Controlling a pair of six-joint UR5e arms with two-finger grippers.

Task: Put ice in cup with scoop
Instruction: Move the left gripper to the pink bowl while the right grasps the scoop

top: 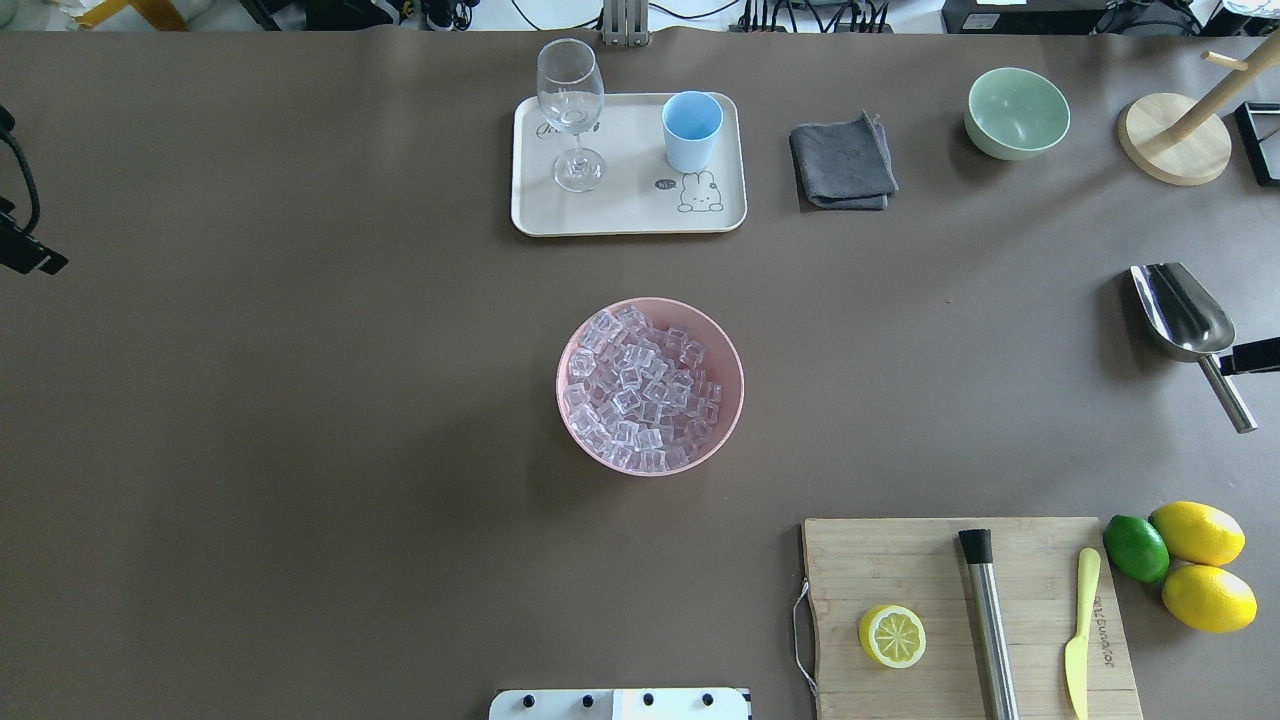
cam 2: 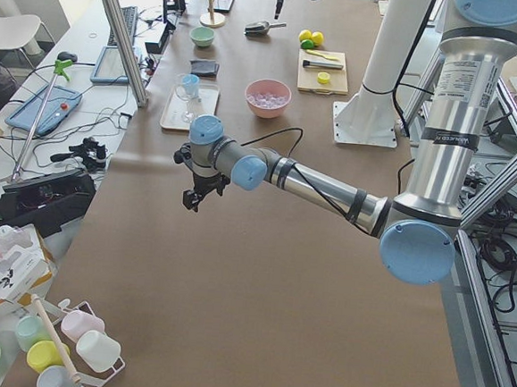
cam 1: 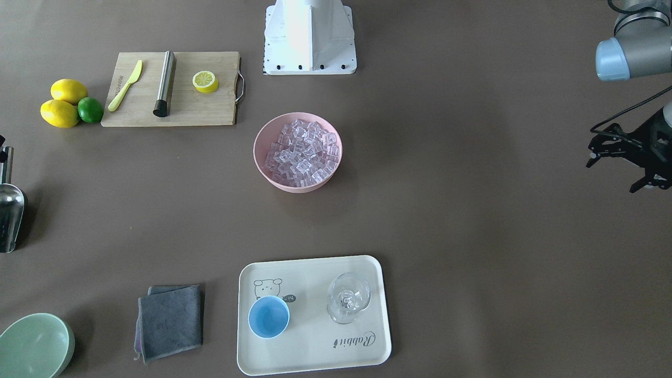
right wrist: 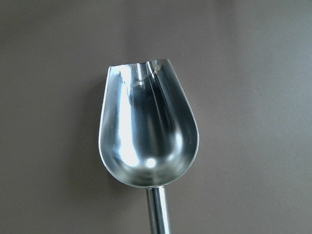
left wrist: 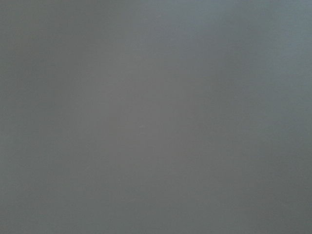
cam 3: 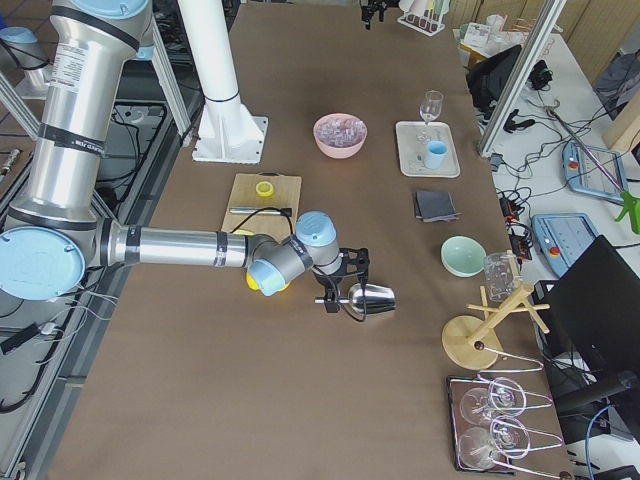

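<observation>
The steel scoop (top: 1180, 315) lies open side up at the table's right edge, and fills the right wrist view (right wrist: 146, 131). My right gripper (cam 3: 328, 290) is at its handle. Only a black sliver of it shows overhead (top: 1255, 357), so I cannot tell whether it is shut. The ice (top: 645, 390) is heaped in a pink bowl (top: 570, 400) at the table's middle. The light-blue cup (top: 691, 128) stands empty on a cream tray (top: 620, 215) at the far side. My left gripper (cam 1: 614, 170) is open and empty, far off to the left.
A wine glass (top: 571, 110) stands on the tray beside the cup. A grey cloth (top: 842, 162), a green bowl (top: 1016, 112) and a wooden stand (top: 1175, 140) are far right. A cutting board (top: 900, 570) with a steel cylinder (top: 990, 620), lemons and a lime is near right.
</observation>
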